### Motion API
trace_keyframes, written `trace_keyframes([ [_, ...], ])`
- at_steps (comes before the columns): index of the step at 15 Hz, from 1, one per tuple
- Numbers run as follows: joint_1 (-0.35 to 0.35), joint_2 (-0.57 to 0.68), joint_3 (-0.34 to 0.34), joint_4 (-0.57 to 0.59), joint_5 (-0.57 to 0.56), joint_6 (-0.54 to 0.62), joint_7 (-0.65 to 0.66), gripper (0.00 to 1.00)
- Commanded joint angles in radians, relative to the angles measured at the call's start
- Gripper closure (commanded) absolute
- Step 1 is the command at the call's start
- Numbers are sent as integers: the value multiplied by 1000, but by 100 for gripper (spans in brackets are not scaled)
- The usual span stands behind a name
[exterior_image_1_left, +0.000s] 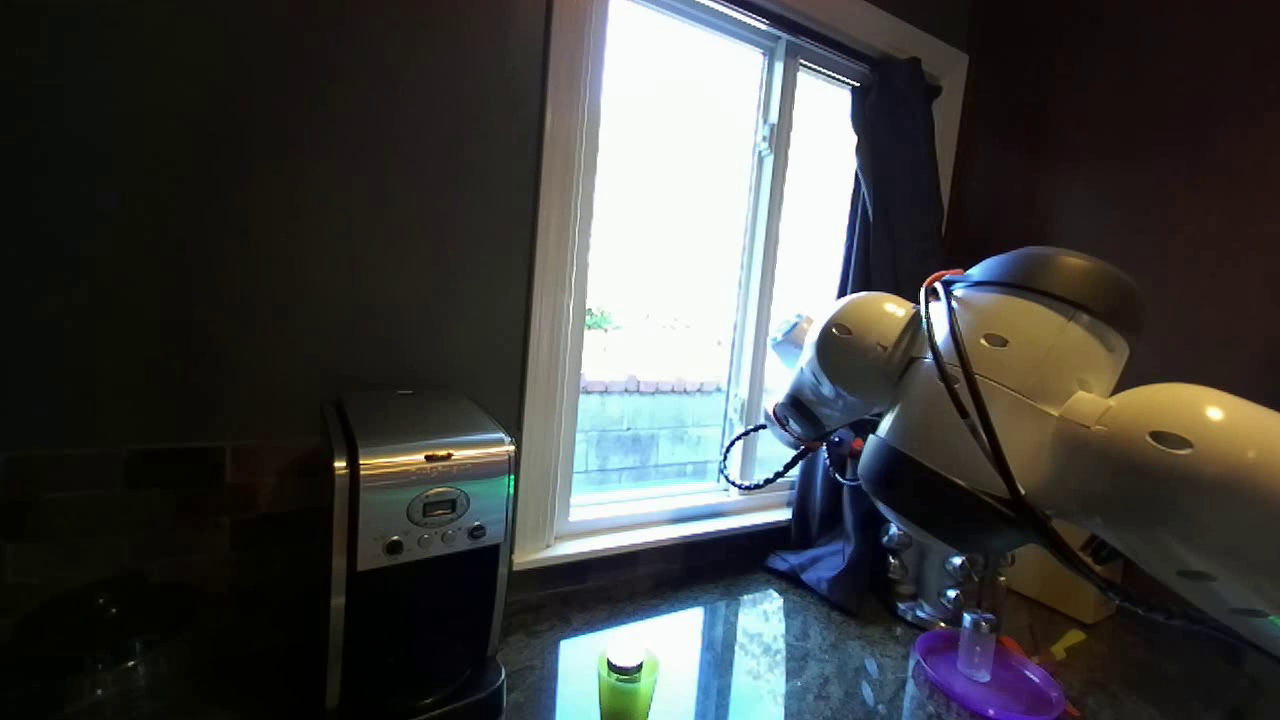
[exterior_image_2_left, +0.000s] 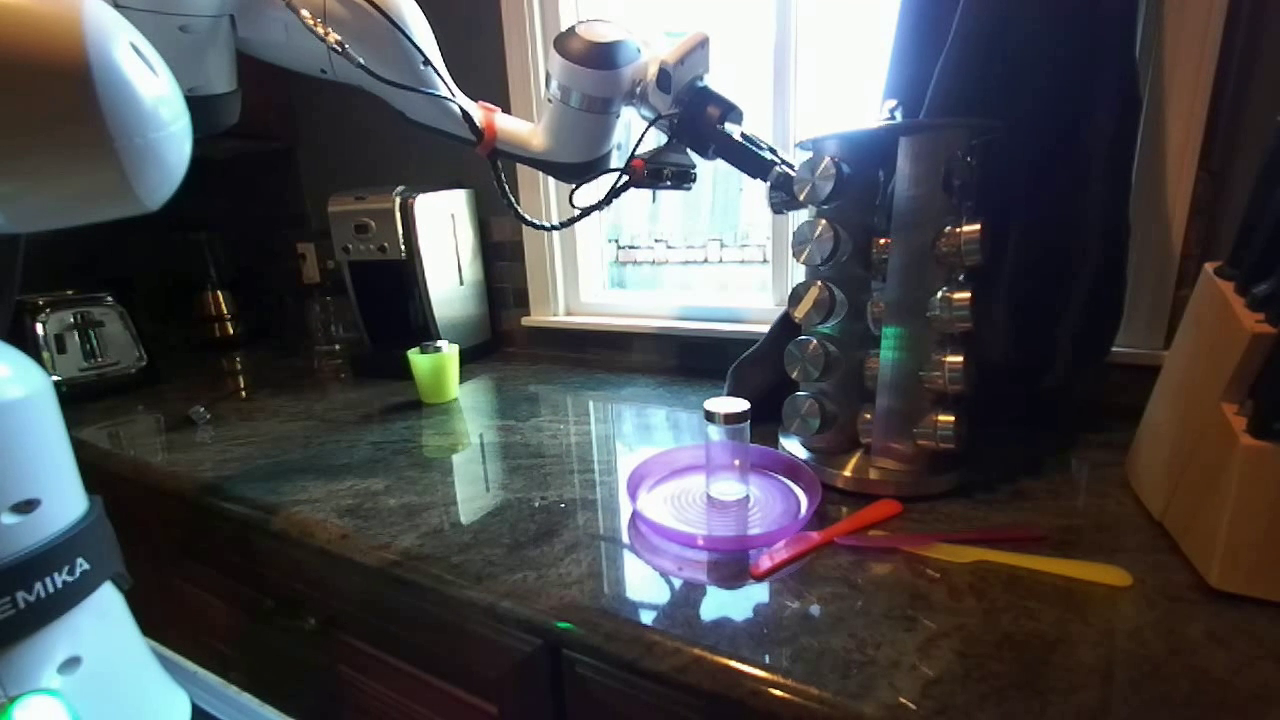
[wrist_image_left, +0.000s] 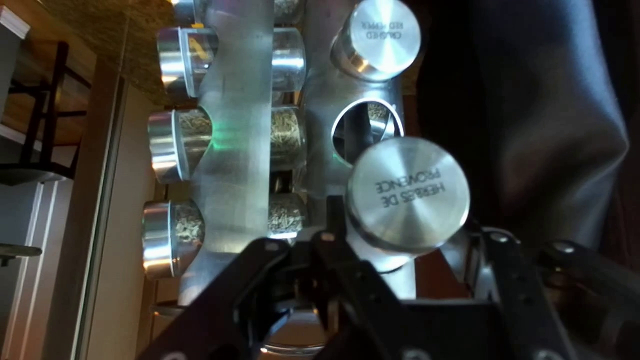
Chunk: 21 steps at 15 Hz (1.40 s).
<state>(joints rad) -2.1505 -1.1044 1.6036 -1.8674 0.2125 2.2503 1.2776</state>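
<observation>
My gripper (wrist_image_left: 407, 221) is at the upper part of the metal spice rack (exterior_image_2_left: 897, 300). Its two fingers flank a spice jar (wrist_image_left: 409, 192) with a brushed-metal lid marked "HERBES DE PROVENCE". The left finger lies against the lid's edge; the right fingertip is dark but looks close too, so the jaws appear shut on it. The jar's body shows partly behind its lid; whether it is still inside its slot is unclear. An empty round hole (wrist_image_left: 366, 131) is beside it in the wrist view, then a "CRUSHED RED PEPPER" jar (wrist_image_left: 384, 37). The arm hides the fingers in an exterior view.
A purple plate (exterior_image_2_left: 650, 525) holds an upright clear jar (exterior_image_2_left: 727, 455) with a metal lid. Red (exterior_image_2_left: 850, 525), yellow (exterior_image_2_left: 1040, 567) and magenta knives lie beside it. A knife block (exterior_image_2_left: 1200, 450), green cup (exterior_image_2_left: 433, 375), coffee maker (exterior_image_1_left: 425, 500) and dark curtain (exterior_image_1_left: 895, 180) stand around.
</observation>
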Motion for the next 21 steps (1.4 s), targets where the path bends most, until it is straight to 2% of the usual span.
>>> trace_keyframes([
  [1, -13, 14, 1, 0, 15, -41, 5, 76],
  [7, -40, 15, -2, 43, 24, -156, 57, 76],
  [14, -56, 16, -3, 69, 19, -199, 43, 76],
  [18, -78, 48, 13, 105, 16, -268, -24, 76],
  [21, -102, 84, 35, 136, 21, -318, -140, 76],
])
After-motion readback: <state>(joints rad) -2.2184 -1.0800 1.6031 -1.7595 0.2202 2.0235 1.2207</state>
